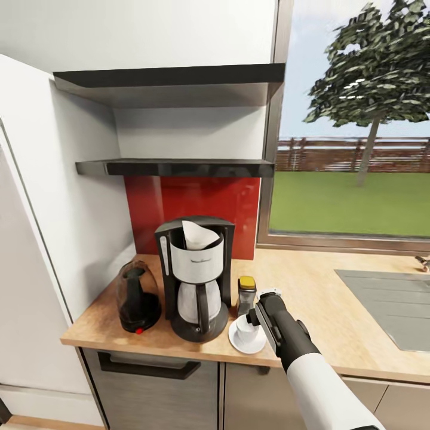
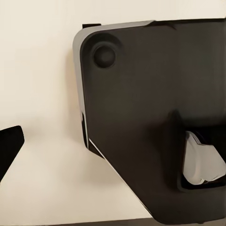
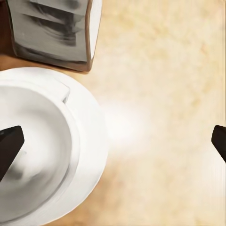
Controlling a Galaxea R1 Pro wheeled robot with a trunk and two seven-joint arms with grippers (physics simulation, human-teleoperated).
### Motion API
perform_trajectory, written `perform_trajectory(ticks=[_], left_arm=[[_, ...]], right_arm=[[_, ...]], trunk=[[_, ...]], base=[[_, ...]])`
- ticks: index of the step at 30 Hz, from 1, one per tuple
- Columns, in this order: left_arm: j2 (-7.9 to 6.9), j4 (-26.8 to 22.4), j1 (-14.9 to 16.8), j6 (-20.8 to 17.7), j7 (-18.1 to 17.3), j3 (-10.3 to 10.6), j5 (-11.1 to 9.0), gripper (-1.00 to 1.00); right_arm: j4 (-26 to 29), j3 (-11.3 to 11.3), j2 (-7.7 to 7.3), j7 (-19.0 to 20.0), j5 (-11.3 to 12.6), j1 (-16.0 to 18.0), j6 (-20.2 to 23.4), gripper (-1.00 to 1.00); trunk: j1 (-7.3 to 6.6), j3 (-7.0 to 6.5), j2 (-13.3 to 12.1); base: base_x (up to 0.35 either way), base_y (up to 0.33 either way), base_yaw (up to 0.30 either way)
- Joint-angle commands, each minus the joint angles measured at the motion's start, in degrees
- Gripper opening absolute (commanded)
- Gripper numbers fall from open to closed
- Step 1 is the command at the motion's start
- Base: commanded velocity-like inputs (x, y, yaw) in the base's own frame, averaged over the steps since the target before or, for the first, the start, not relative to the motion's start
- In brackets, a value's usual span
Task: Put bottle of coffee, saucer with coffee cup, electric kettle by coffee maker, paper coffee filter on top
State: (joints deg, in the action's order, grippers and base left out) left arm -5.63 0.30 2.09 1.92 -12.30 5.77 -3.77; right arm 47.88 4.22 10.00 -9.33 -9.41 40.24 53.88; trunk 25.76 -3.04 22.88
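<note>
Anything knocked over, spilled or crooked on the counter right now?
Nothing stands out. The kettle, coffee maker and bottle stand upright, the filter sits in the maker's top, and the cup rests on the saucer. The right gripper is open above them.

The right arm [image 1: 310, 370] has a glossy white forearm shell, a black wrist section and a grey-ringed end; black fingertips [image 3: 9, 146].
</note>
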Motion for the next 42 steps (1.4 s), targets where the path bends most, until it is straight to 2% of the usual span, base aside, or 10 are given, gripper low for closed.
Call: perform_trajectory(ticks=[1, 16, 21, 25, 42], left_arm=[[-0.02, 0.1, 0.0, 0.2, -0.2, 0.5, -0.4, 1.00], [0.05, 0.1, 0.0, 0.1, -0.2, 0.5, -0.4, 1.00], [0.05, 0.1, 0.0, 0.0, -0.2, 0.5, -0.4, 1.00], [0.09, 0.1, 0.0, 0.0, -0.2, 0.5, -0.3, 1.00], [0.14, 0.1, 0.0, 0.0, -0.3, 0.5, -0.2, 1.00]], right_arm=[[0.0, 0.1, 0.00, -0.1, -0.2, 0.0, 0.3, 1.00], [0.9, -0.1, 0.00, 0.2, -0.1, 0.0, 0.3, 1.00], [8.5, 0.0, 0.00, 0.2, -0.2, 0.0, 0.4, 1.00], [10.3, 0.1, 0.00, 0.2, -0.2, 0.0, 1.3, 1.00], [9.2, 0.1, 0.00, 0.1, -0.3, 0.0, 2.4, 1.00]], trunk=[[0.02, -0.07, 0.0], [0.02, -1.31, 0.0], [0.02, -1.38, 0.0], [0.02, -1.38, 0.0], [0.02, -1.40, 0.0]], base=[[0.000, 0.000, 0.000], [0.000, 0.000, 0.000], [0.000, 0.000, 0.000], [0.000, 0.000, 0.000], [0.000, 0.000, -0.002]])
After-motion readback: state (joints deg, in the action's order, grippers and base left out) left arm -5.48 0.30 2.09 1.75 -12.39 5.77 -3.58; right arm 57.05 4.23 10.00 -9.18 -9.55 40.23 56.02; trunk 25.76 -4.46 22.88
